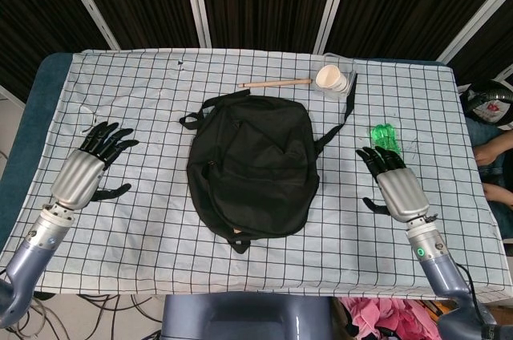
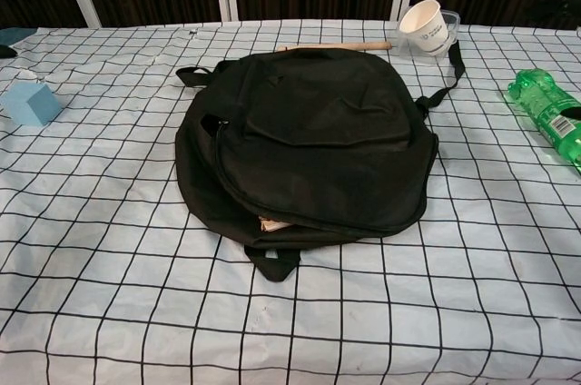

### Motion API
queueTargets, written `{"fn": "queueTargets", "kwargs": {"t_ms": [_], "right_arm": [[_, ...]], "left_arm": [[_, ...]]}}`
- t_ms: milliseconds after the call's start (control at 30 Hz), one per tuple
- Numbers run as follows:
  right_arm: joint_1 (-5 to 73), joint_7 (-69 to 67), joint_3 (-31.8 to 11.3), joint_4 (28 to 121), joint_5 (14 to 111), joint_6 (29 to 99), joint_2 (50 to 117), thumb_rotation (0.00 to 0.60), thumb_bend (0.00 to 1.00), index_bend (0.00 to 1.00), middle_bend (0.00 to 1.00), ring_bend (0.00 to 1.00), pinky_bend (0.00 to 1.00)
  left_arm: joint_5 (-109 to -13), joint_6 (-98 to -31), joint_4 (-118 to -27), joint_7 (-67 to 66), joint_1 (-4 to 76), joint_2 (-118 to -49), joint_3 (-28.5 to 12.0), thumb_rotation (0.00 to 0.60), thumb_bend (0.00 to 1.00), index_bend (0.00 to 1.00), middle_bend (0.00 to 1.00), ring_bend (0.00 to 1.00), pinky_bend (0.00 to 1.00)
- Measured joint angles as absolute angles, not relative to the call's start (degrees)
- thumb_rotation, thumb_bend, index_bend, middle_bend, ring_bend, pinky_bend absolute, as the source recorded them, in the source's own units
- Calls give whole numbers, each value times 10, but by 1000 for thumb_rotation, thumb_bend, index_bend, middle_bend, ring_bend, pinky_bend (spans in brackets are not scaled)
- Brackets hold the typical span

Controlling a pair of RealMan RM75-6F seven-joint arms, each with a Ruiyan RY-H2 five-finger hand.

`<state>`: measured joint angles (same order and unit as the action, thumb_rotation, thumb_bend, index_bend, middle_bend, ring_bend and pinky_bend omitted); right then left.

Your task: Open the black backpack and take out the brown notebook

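Observation:
The black backpack (image 1: 250, 165) (image 2: 309, 144) lies flat in the middle of the checked cloth. Its zip gapes a little at the near edge, where a corner of the brown notebook (image 2: 270, 222) peeks out. My left hand (image 1: 84, 170) hovers over the cloth well to the left of the bag, fingers spread and empty. My right hand (image 1: 389, 182) is to the right of the bag, fingers spread and empty, just in front of the green bottle (image 1: 384, 134). In the chest view only a fingertip shows at each side edge.
A paper cup (image 1: 331, 78) (image 2: 425, 23) in a clear tub and a wooden stick (image 1: 275, 82) (image 2: 336, 44) lie behind the bag. The green bottle (image 2: 546, 113) lies at the right, a blue block (image 2: 30, 103) at the left. A person's arm is at the far right edge.

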<state>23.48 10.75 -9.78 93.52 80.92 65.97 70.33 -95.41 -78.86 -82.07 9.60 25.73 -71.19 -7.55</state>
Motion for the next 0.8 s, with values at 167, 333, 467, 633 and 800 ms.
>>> {"fn": "queueTargets", "kwargs": {"t_ms": [167, 333, 467, 633, 800], "right_arm": [[230, 117, -70, 948, 831, 660, 714, 600, 186, 86, 80, 59, 105], [226, 127, -40, 942, 847, 659, 754, 600, 185, 85, 79, 58, 105], [221, 133, -26, 925, 858, 663, 792, 600, 185, 84, 78, 55, 104], [214, 142, -17, 896, 868, 679, 845, 600, 174, 82, 75, 53, 104], [208, 147, -9, 874, 877, 692, 887, 600, 166, 79, 75, 53, 104]], "left_arm": [[-959, -830, -819, 94, 228, -702, -62, 600, 149, 192, 129, 0, 10], [-960, -840, -829, 89, 213, -683, -48, 600, 148, 192, 130, 0, 10], [-965, -844, -826, 99, 209, -681, -40, 600, 149, 192, 129, 0, 10], [-965, -834, -821, 102, 215, -684, -38, 600, 149, 192, 130, 0, 10], [-964, -831, -818, 102, 219, -690, -38, 600, 149, 192, 130, 0, 10]]}}
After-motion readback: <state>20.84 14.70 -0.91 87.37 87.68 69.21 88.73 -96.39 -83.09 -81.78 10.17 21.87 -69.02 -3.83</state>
